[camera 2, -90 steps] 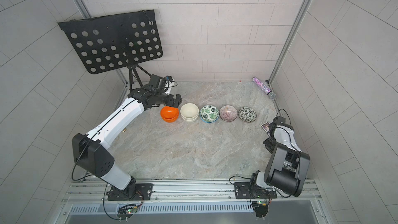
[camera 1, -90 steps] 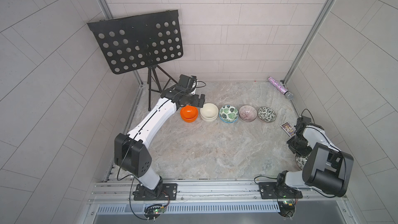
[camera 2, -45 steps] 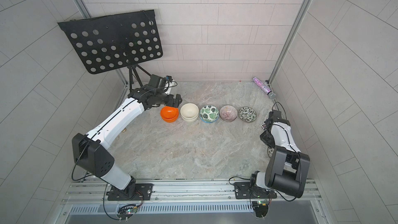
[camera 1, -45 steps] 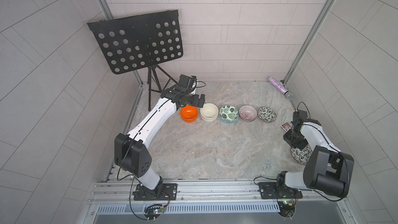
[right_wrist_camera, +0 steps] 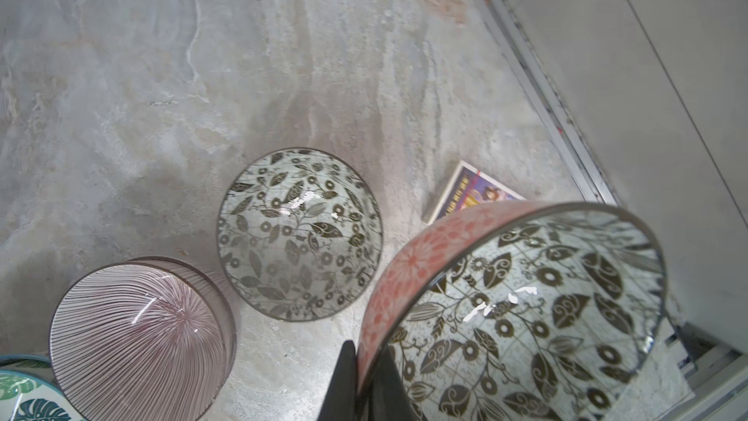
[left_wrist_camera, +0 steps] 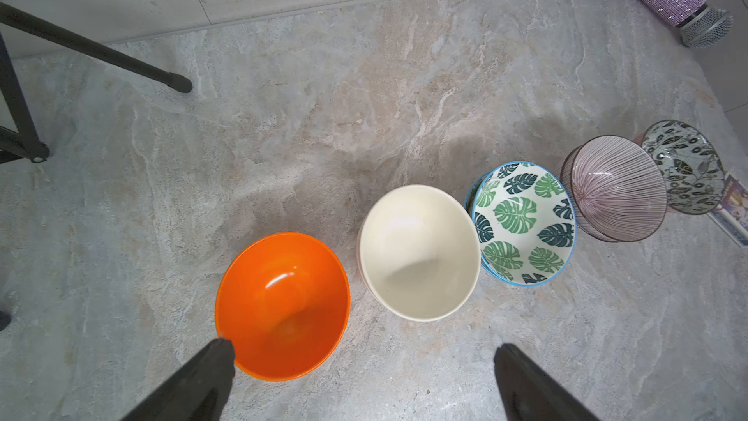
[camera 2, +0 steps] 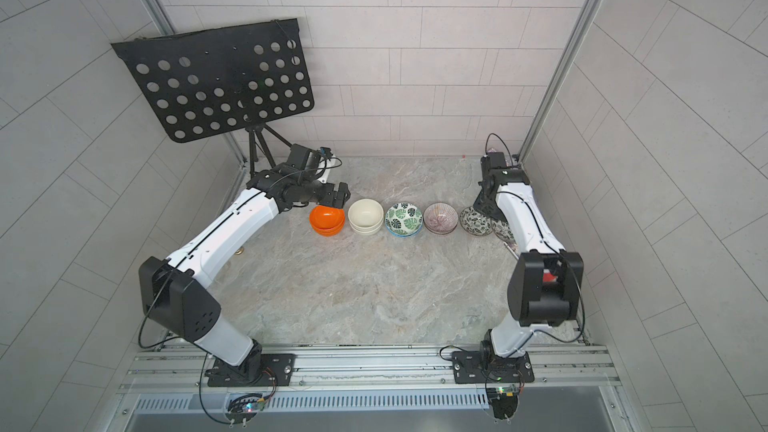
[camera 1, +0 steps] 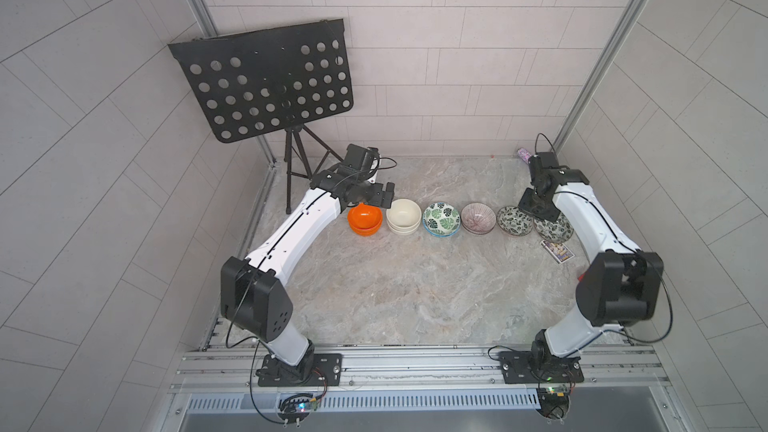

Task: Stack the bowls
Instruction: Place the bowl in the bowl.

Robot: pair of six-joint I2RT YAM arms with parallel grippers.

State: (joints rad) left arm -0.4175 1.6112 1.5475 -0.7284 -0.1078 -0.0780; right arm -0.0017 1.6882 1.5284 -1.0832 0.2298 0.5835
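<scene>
A dark leaf-patterned bowl (right_wrist_camera: 526, 309) with a pink outside fills the lower right of the right wrist view. It is tilted, and the right end effector (right_wrist_camera: 364, 374) has its fingers pressed together on the rim, one inside and one outside. It seems to be raised off the surface (camera 1: 395, 284), but the top views do not make this sure.

In a top view the held bowl is at the right end of a row, just beside the second leaf-patterned bowl (camera 1: 514, 221), which stands on the surface. Going left along the row come the purple striped bowls (camera 1: 478, 218), the green-leaf bowls (camera 1: 441, 219), the cream bowls (camera 1: 403, 216) and the orange bowls (camera 1: 365, 220). These four kinds are each nested in pairs.

The left end effector (left_wrist_camera: 362, 350) hangs above the orange bowls with its fingers wide apart and holds nothing.

A small card (camera 1: 559, 252) lies just below the held bowl in the frame. A music stand (camera 1: 266, 81) stands at the upper left.
</scene>
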